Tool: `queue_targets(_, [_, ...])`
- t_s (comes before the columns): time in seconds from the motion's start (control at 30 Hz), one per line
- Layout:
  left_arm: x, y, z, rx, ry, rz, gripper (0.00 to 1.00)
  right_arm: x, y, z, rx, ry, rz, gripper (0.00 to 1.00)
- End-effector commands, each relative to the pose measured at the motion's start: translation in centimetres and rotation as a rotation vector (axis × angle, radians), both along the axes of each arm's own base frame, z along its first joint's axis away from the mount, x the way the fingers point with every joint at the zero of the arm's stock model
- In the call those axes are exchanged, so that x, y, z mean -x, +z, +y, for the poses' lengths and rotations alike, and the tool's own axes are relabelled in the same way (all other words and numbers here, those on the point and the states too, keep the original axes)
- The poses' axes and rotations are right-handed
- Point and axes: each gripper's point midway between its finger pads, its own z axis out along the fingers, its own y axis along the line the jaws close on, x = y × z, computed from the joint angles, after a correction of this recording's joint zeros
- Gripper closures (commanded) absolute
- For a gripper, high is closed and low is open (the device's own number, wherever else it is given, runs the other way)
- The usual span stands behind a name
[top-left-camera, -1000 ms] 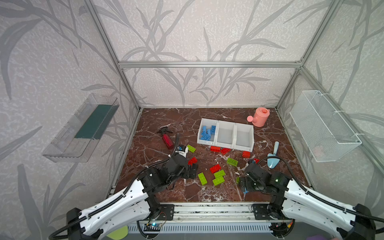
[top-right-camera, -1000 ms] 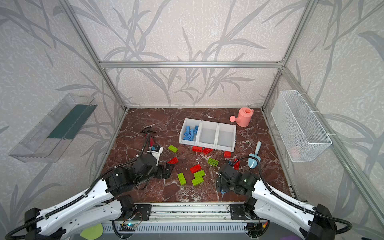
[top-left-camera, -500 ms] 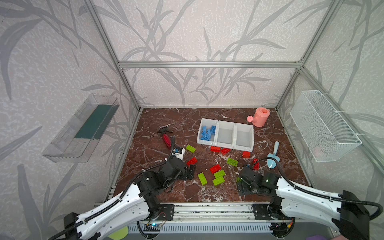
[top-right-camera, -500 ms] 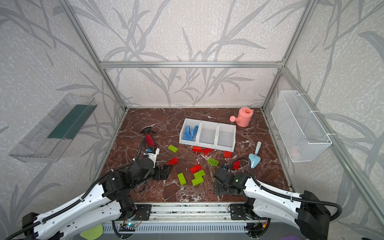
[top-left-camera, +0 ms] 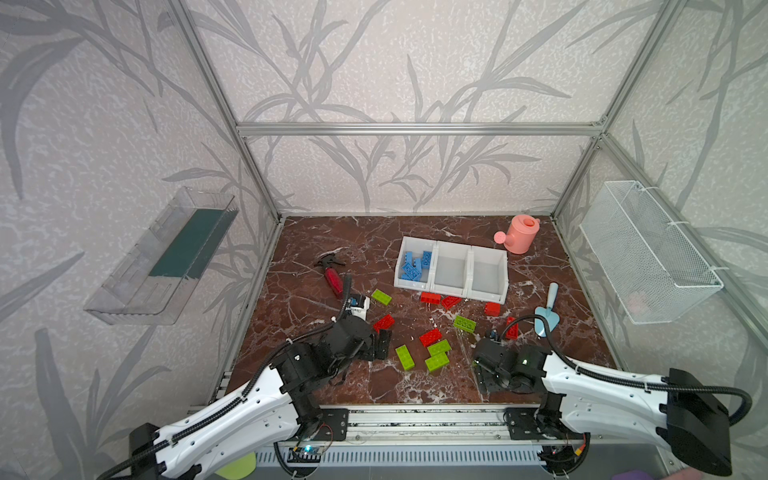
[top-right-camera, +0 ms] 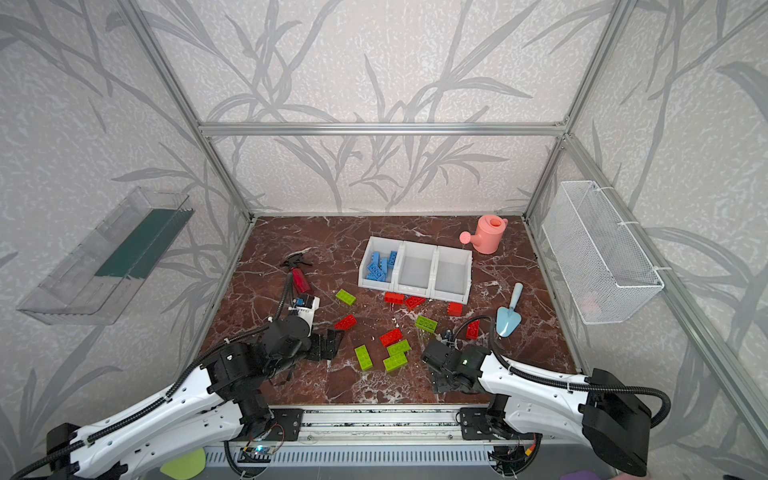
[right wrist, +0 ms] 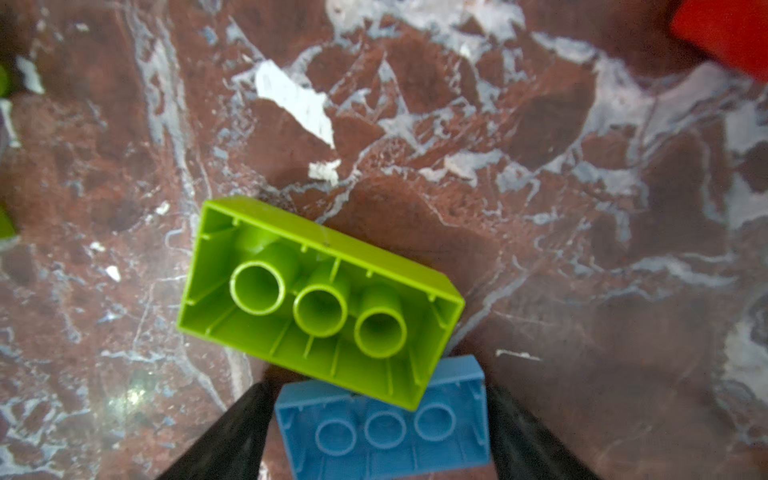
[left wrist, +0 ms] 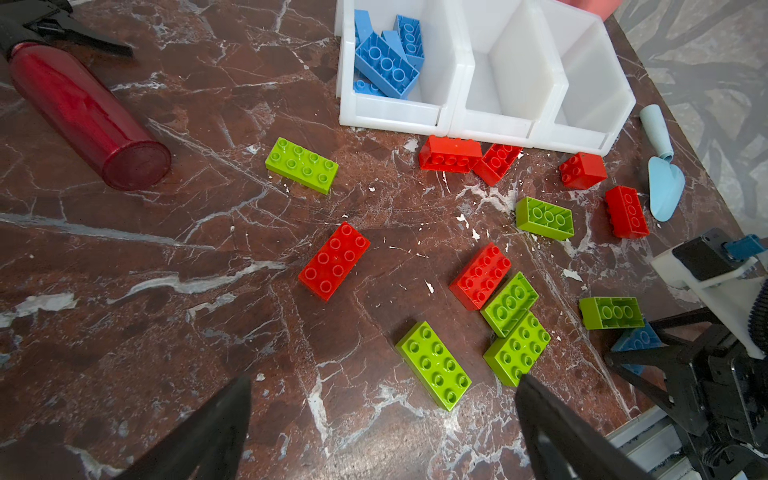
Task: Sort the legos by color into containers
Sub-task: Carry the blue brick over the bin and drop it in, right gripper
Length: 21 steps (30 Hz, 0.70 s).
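Blue plastic, hollow side up: a loose blue brick (right wrist: pixel 382 432) lies at the near right of the dark red marble table (top-left-camera: pixel 291 316). The black fingers of the right gripper (right wrist: pixel 374 386) stand close against its short ends; whether they have clamped it cannot be told. An upturned green brick (right wrist: pixel 320 299) covers one of its long edges in the right wrist view. The left gripper (left wrist: pixel 384 378) hovers at the near left, jaws wide apart, holding nothing. The containers (top-left-camera: pixel 451 289), three joined white bins, sit far and right of centre, side by side; only the left bin holds blue bricks (top-left-camera: pixel 413 266). The step looks like grasping blue. Next it needs a firm pinch, a lift free of the green brick, and a carry to that left bin.
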Motion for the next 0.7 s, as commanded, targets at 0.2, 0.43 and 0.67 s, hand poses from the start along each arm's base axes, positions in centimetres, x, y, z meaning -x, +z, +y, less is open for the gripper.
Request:
queue_targets(0.2, [-0.3,0.8,0.4,-0.008,0.022,-0.032,0.02,-1.0,1.7,0.9,-0.016,0.014,-0.049,0.42])
queue_targets(0.43, [-0.4,2.6,1.5,-0.055,0.014,-0.089,0.01,-2.7,6.0,3.7,-0.086,0.091,-0.11,0.43])
queue_targets(0.67, [-0.1,5.7,2.5,-0.061,0.014,-0.128,0.01,-6.5,13.1,7.7,-0.165,0.173,-0.263,0.43])
